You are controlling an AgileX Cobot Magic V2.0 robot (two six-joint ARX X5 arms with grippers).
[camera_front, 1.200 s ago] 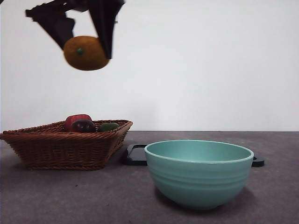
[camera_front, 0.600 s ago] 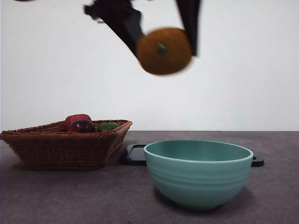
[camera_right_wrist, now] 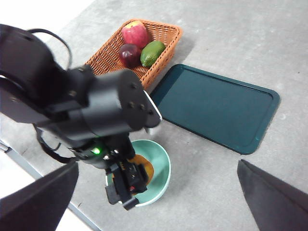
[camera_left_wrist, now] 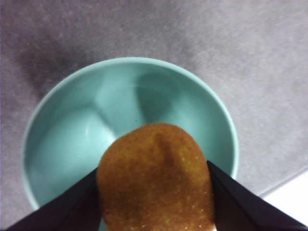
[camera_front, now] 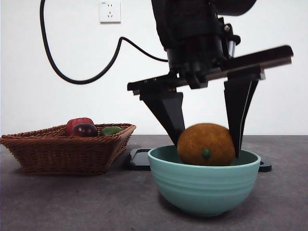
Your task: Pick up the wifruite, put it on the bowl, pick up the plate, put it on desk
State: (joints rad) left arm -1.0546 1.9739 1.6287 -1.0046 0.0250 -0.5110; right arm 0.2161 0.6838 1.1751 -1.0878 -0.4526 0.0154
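The wifruite (camera_front: 206, 144), a small rounded orange fruit, is held between the black jaws of my left gripper (camera_front: 208, 147). Its lower part sits below the rim of the teal-green bowl (camera_front: 204, 185). In the left wrist view the fruit (camera_left_wrist: 156, 178) hangs over the bowl's inside (camera_left_wrist: 62, 120), and I cannot tell whether it touches the bottom. My right gripper (camera_right_wrist: 156, 166) is open and empty, high above the desk (camera_front: 72, 202). A dark green flat plate (camera_right_wrist: 216, 108) lies on the desk behind the bowl.
A wicker basket (camera_front: 57, 149) stands left of the bowl, holding a red apple (camera_right_wrist: 135, 32), a dark red-purple fruit (camera_right_wrist: 129, 54) and a green fruit (camera_right_wrist: 152, 52). The desk's edge is close to the bowl in the right wrist view.
My left gripper has carried the orange fruit to the right and down, from high above the basket into the bowl's mouth. The bowl and basket have not moved.
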